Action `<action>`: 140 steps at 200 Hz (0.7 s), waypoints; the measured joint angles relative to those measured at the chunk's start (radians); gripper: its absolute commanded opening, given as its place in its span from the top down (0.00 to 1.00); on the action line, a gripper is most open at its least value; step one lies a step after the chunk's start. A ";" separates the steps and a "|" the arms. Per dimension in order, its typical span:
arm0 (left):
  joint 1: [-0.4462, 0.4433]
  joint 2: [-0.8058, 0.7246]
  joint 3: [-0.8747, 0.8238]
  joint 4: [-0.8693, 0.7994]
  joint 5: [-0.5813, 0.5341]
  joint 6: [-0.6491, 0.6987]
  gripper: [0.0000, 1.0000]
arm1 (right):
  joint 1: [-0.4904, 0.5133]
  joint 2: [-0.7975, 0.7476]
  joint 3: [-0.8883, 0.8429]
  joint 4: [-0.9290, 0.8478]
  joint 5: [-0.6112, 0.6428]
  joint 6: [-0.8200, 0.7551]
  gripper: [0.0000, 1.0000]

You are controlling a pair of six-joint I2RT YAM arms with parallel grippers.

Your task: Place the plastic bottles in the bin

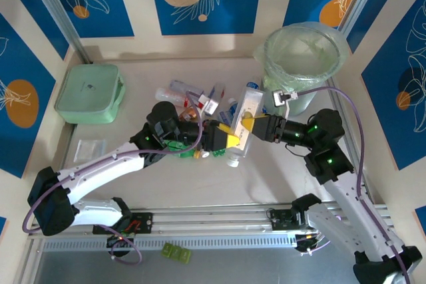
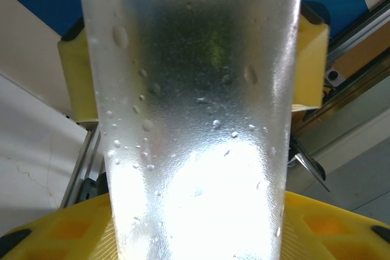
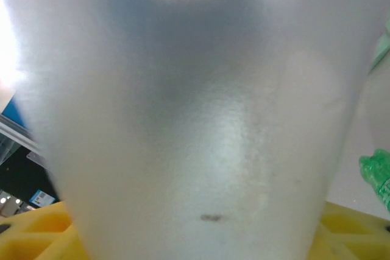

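The left tool [image 1: 231,139] is pressed shut on a clear bottle [image 1: 245,108]. In the left wrist view, the bottle [image 2: 195,120] is pinched between two yellow fingers [image 2: 312,65], one on each side. Small drops are seen on its wall.

The right tool [image 1: 250,123] is set against the same bottle from the other side. A yellow finger is seen touching it from above. It cannot be told whether this tool is gripping the bottle or is just held around it. In the right wrist view, the bottle [image 3: 195,120] is very close and blurred, and a bit of green plastic [image 3: 376,178] is seen at the right edge.

From above, the bottle is seen held up between the two tools, over the middle of the worktop [image 1: 200,184]. A small heap of other bottles [image 1: 193,94] is lying just behind the left tool. The bin [image 1: 333,71] is stood at the far right, behind the right tool. A mint-green box [image 1: 90,93] is placed at the far left, well apart from the tools.
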 measured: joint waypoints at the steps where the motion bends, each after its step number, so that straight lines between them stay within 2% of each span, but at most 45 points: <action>1: 0.000 0.000 0.000 -0.001 0.000 0.000 0.47 | 0.000 0.000 0.000 0.000 0.000 -0.005 0.52; 13: 0.000 0.000 0.000 -0.005 -0.001 0.001 0.45 | 0.000 -0.002 0.000 -0.006 0.003 -0.009 0.54; 35: 0.000 0.000 0.000 -0.012 -0.001 0.015 0.28 | 0.004 -0.002 0.000 -0.015 0.014 -0.013 0.56; 52: 0.000 -0.004 0.001 -0.039 -0.006 0.035 0.18 | 0.005 -0.006 0.000 -0.036 0.028 -0.017 0.58; 76: 0.004 -0.052 0.008 -0.170 -0.061 0.128 0.12 | 0.005 -0.017 0.007 -0.083 0.053 -0.040 0.60; 93: 0.005 -0.127 0.030 -0.322 -0.164 0.230 0.11 | 0.004 -0.020 0.034 -0.145 0.084 -0.071 0.64; 112: 0.007 -0.234 0.075 -0.491 -0.349 0.351 0.11 | 0.003 -0.019 0.083 -0.245 0.140 -0.126 0.66; 140: 0.008 -0.356 0.118 -0.626 -0.573 0.475 0.12 | -0.013 -0.004 0.176 -0.393 0.232 -0.204 0.64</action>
